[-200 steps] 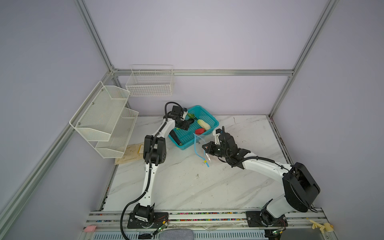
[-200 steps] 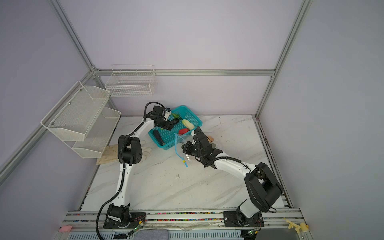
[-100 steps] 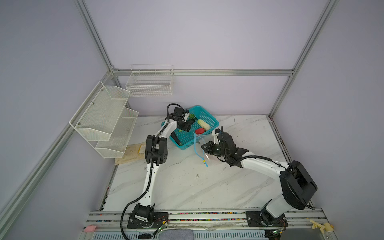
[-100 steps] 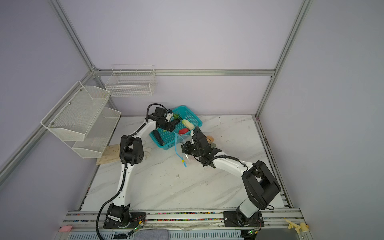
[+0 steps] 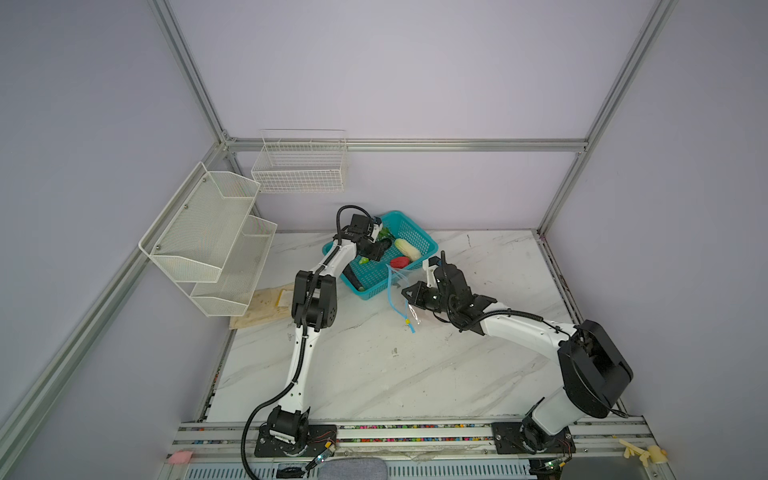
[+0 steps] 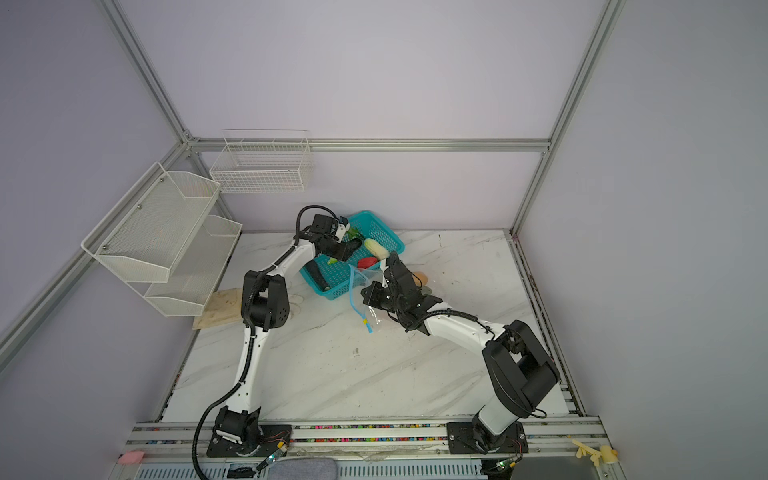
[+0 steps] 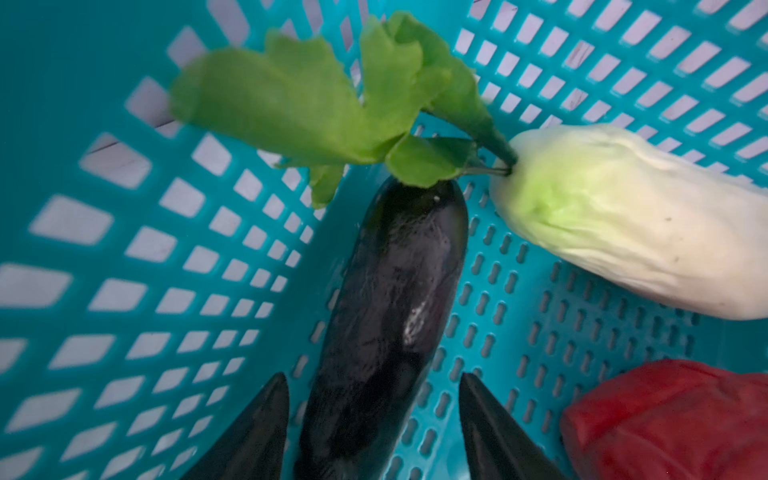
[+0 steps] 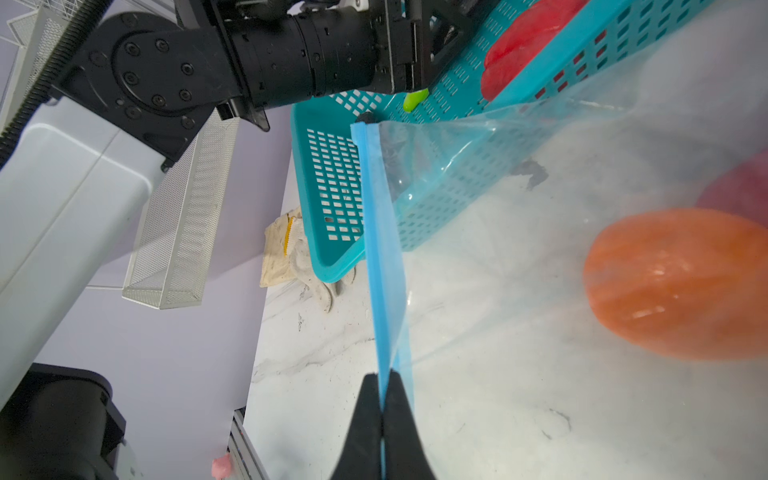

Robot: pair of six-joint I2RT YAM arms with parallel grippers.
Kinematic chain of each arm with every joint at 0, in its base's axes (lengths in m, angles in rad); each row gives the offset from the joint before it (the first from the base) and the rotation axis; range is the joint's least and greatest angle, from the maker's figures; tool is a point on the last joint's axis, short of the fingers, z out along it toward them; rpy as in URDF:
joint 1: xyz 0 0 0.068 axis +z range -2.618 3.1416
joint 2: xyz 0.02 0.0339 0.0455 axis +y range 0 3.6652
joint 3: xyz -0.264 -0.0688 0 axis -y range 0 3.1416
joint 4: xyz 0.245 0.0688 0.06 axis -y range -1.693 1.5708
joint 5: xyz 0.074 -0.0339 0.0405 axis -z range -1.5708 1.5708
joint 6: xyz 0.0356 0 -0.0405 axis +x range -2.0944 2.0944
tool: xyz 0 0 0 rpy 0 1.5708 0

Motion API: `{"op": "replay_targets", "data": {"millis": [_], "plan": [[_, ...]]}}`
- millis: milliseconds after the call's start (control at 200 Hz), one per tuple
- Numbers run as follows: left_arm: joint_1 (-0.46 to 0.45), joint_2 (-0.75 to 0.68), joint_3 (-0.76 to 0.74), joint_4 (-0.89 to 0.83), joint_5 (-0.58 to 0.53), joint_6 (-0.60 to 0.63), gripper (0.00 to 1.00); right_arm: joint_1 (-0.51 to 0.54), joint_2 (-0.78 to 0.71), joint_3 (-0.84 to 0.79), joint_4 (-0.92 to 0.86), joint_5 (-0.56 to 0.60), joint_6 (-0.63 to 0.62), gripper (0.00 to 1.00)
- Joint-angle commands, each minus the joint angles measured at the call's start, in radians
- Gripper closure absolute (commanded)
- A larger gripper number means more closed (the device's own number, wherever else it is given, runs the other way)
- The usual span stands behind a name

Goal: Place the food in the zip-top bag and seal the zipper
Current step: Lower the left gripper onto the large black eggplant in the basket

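Right gripper [image 8: 380, 382]: jaws pinched flat on the blue zipper [image 8: 379, 249], holding one edge of the zip-top bag [image 8: 519, 316] up off the marble table [image 5: 374, 374]. The yellow slider tab [image 5: 407, 321] dangles at the strip's near end. The bag sits just beside the teal basket [image 5: 417, 235], between it and the right arm. An orange toy [image 8: 681, 286] is already inside, with a dark pink piece [image 8: 744, 191] next to it (blurred). Cannot tell how wide the mouth gapes.

Risk here: it's a single pinch on a thin, slick strip. A tug from incoming food could pull it free, or the unsupported lip could sag and shut the mouth.

Further back, the left gripper [image 7: 372, 376] is down in the basket, jaws partly apart astride the eggplant [image 7: 399, 291] near one end. A gap shows on one side, so no grip yet.

Risks:
- The eggplant is glossy and tapered, so an end grab will likely let it swing or squirt out.
- The leafy green piece [image 7: 299, 104] overlaps its far tip and may drag along, then drop on the table.
- The cabbage [image 7: 623, 228] and red piece [image 7: 665, 419] lie close, so a finger could shove them.
- The eggplant is long, and going in crosswise it would catch the bag lip.
- The carry passes the basket wall and the right gripper, so a low path means a knock.
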Motion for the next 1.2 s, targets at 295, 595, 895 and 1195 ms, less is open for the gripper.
{"op": "replay_targets", "data": {"millis": [295,595,895,1195], "plan": [[-0.012,-0.004,0.026,0.027,0.009,0.002,0.47,-0.006,0.001,0.027,0.026,0.012,0.006,1.00],[-0.020,-0.145,-0.148,0.057,-0.032,0.023,0.53,-0.006,-0.002,0.022,0.033,0.008,-0.006,1.00],[-0.023,-0.297,-0.322,0.100,-0.074,0.036,0.56,-0.007,-0.019,0.023,0.034,0.014,-0.018,1.00],[-0.023,-0.332,-0.349,0.090,-0.070,0.062,0.53,-0.008,-0.016,0.029,0.043,0.001,-0.025,1.00]]}}
